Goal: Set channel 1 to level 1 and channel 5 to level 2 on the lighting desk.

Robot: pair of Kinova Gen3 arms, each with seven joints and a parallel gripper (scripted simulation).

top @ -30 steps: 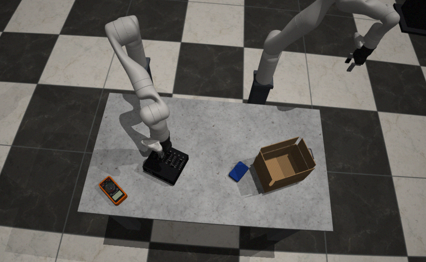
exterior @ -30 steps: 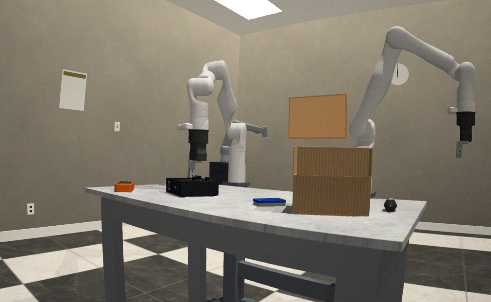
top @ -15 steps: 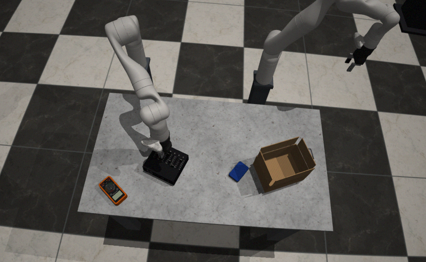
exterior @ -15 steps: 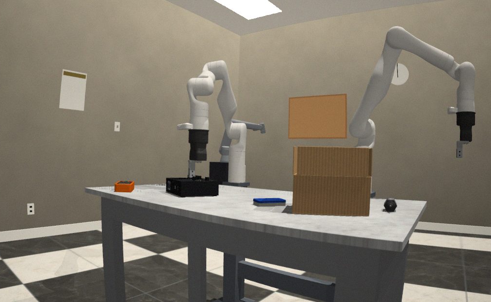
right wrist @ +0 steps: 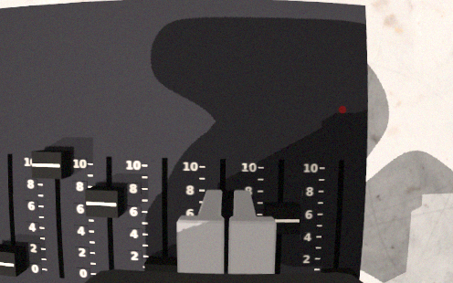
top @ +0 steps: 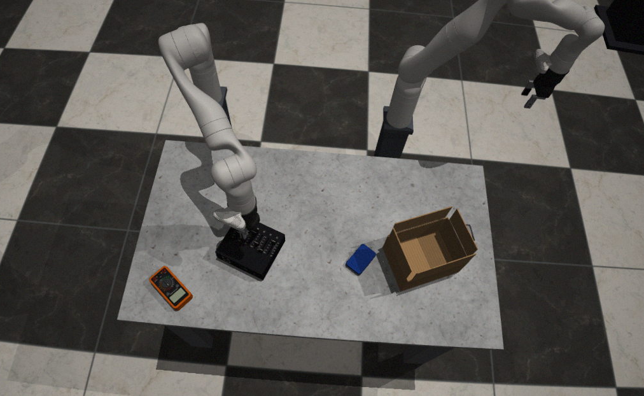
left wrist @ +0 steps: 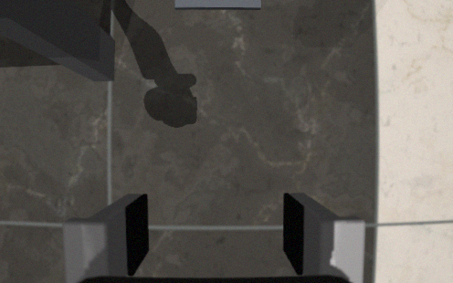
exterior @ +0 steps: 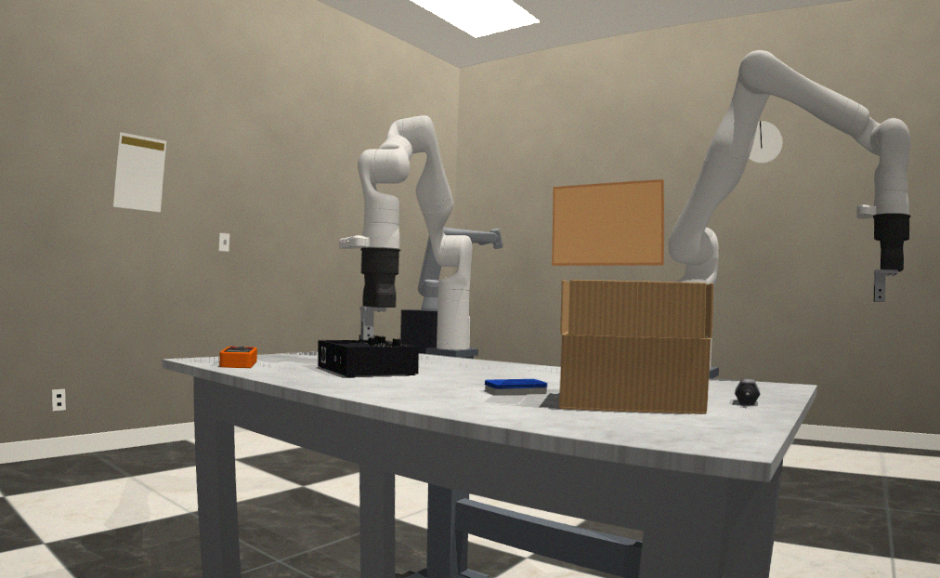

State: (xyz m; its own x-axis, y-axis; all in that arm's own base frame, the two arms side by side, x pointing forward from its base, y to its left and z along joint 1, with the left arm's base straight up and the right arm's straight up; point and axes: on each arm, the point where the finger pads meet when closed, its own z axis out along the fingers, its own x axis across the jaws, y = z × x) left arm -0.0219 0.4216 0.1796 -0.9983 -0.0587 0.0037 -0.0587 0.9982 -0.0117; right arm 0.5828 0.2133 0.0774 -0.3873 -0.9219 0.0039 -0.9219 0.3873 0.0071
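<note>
The black lighting desk lies on the table. My right gripper is shut and empty, its fingertips low over the fifth slot from the left in the right wrist view. There, the leftmost knob is near the bottom, the second knob near 10, the third knob between 6 and 7. The fourth knob is low and partly hidden; the sixth stands mid-scale. The fifth slot's lower part is hidden. My left gripper is open and empty, over the floor.
An orange multimeter lies beside the desk. A blue block lies between the desk and an open cardboard box. A dark dumbbell-like object is beyond the box.
</note>
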